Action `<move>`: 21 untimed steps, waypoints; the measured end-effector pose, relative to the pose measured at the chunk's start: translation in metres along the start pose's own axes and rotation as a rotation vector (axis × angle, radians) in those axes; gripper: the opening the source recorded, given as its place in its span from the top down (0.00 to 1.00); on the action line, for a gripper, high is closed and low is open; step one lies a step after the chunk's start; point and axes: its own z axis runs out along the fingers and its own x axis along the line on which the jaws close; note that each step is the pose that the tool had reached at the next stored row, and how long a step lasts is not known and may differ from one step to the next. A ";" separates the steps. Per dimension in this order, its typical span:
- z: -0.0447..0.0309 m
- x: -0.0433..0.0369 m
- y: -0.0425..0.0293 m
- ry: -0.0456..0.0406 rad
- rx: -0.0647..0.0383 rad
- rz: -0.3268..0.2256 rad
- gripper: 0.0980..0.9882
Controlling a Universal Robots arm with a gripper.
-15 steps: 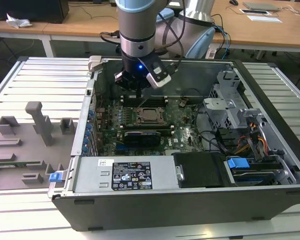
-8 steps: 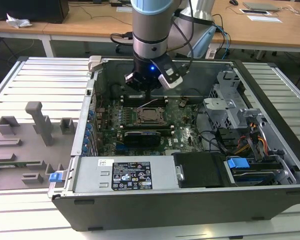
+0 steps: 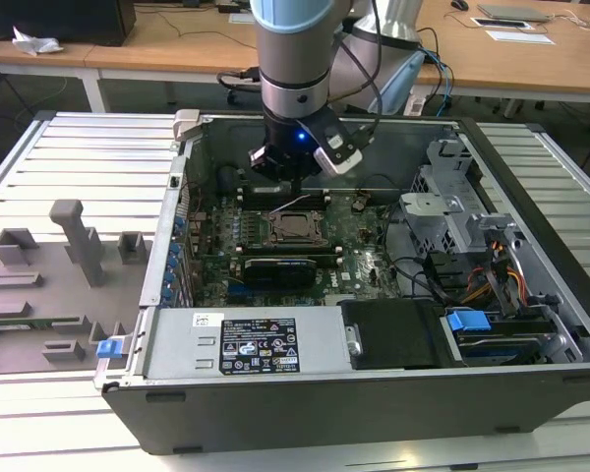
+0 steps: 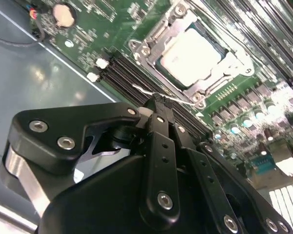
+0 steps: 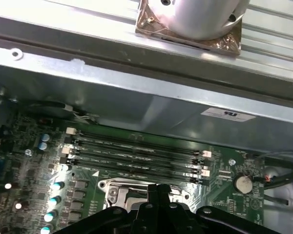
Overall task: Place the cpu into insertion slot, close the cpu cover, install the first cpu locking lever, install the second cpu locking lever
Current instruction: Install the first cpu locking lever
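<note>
On the exterior view's left, a grey fixture tray [image 3: 39,285] lies on the slatted tabletop [image 3: 79,147], beside the open computer case [image 3: 275,393]. Inside the case the arm reaches down over the green motherboard [image 3: 364,265]. Its fingers [image 4: 159,122] are pressed together, with their tips above the memory slots [image 5: 136,156] just beside the insertion slot [image 3: 275,228]. I cannot tell whether they touch the thin wire there. The cpu [image 4: 190,53] sits in the slot, and the cpu cover [image 4: 158,31] lies flat around it. On the right, a blue latch [image 3: 469,321] sits on the drive bay.
</note>
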 end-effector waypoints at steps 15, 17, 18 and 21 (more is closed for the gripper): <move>0.0244 0.0024 0.0082 -0.0230 0.011 0.057 0.99; 0.0259 0.0025 0.0090 -0.0235 0.012 0.061 0.99; 0.0263 0.0024 0.0091 -0.0241 0.012 0.064 0.99; 0.0264 0.0028 0.0091 -0.0247 0.013 0.065 0.99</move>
